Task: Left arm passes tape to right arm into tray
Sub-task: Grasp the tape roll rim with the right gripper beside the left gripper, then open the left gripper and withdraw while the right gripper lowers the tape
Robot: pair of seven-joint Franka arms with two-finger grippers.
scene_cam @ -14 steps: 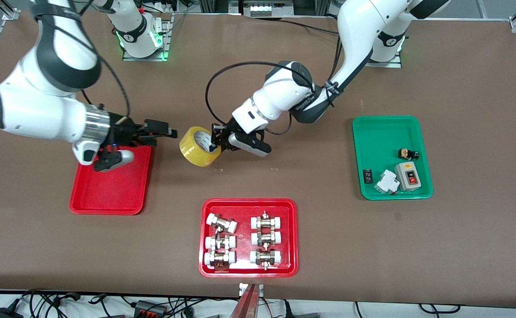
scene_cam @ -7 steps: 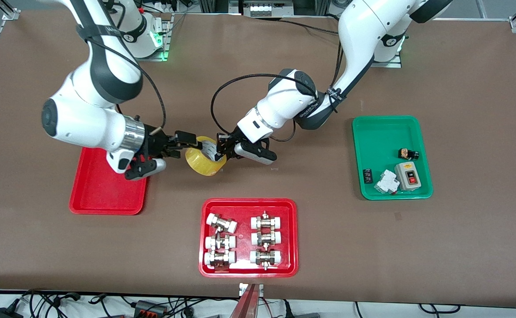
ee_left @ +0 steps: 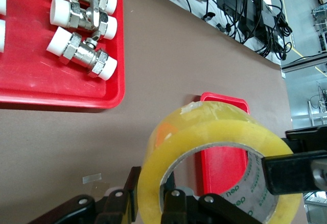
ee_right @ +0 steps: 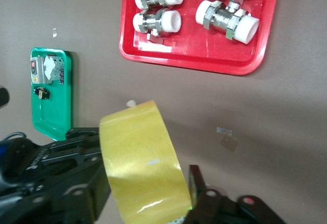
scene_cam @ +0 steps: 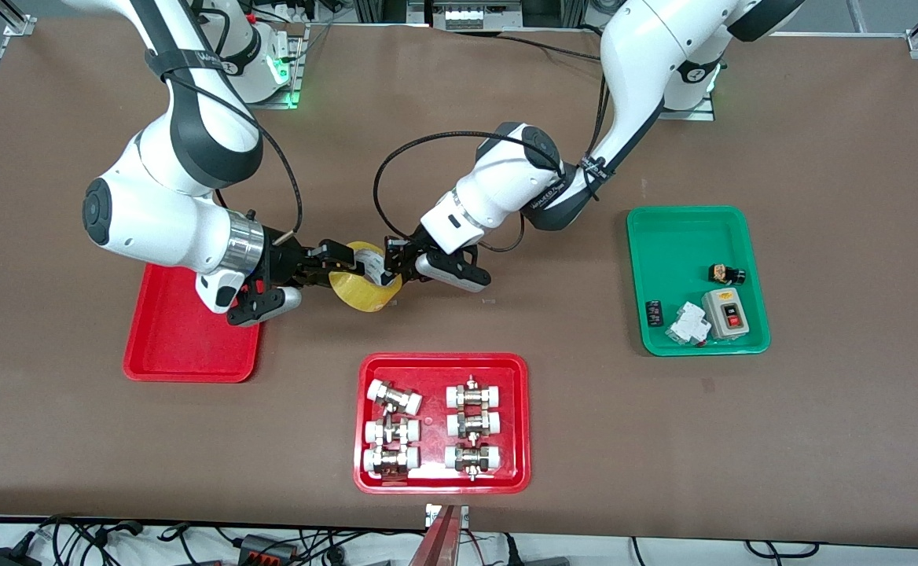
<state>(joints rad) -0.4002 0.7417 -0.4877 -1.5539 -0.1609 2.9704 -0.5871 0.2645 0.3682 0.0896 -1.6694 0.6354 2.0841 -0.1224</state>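
The yellow tape (scene_cam: 361, 284) hangs over bare table between the plain red tray (scene_cam: 184, 346) and the table's middle. My left gripper (scene_cam: 387, 266) is shut on it, one finger inside the ring and one outside, clamping the wall (ee_left: 153, 183). My right gripper (scene_cam: 347, 263) reaches in from the tray's end, its fingers closing on the roll's two flat faces, but it is not yet shut on the tape (ee_right: 145, 183). In the left wrist view one right finger (ee_left: 296, 170) crosses the roll's face, and the tray (ee_left: 225, 101) shows past and through the tape (ee_left: 204, 132).
A red tray of white-capped metal fittings (scene_cam: 369, 479) lies nearer the front camera than the tape; it shows as well in the wrist views (ee_left: 61, 91) (ee_right: 204, 63). A green tray (scene_cam: 695, 346) with small electrical parts sits toward the left arm's end (ee_right: 51, 127).
My right arm swung from over the plain red tray to the tape and its fingers began closing on the roll. My left gripper brought the tape slightly toward the front camera, then held still.
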